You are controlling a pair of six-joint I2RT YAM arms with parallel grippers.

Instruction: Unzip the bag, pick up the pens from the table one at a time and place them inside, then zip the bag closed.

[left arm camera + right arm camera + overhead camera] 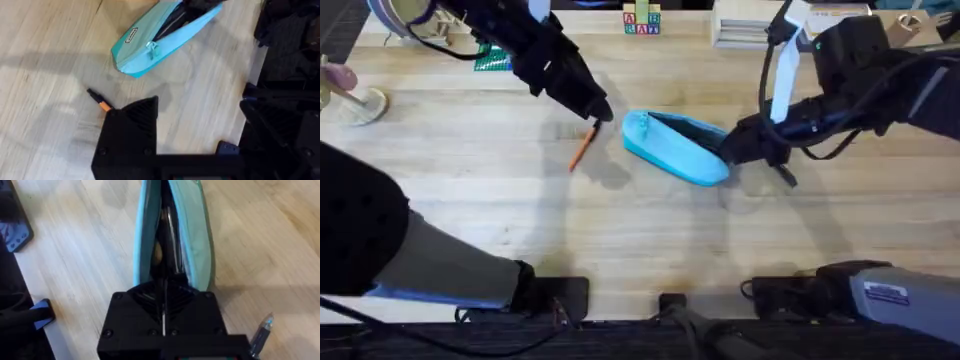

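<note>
The light blue bag (672, 146) lies mid-table with its zipper open; in the right wrist view the bag (197, 235) gapes, showing dark contents. My right gripper (734, 148) is shut in the bag's opening at its right end, its fingers (135, 310) pressed together there. An orange pen (582, 148) with a black end lies on the table just left of the bag. My left gripper (603, 110) hovers open over the pen's upper end; one of its fingers (131, 125) covers part of the pen (101, 102). A thin dark pen (785, 177) rests by my right gripper, also seen as the pen (262, 331).
Along the table's far edge stand letter blocks (642, 20), a green item (492, 60) and white boxes (750, 25). A pale round object (362, 105) sits at the far left. Bare wood table (650, 240) stretches in front of the bag.
</note>
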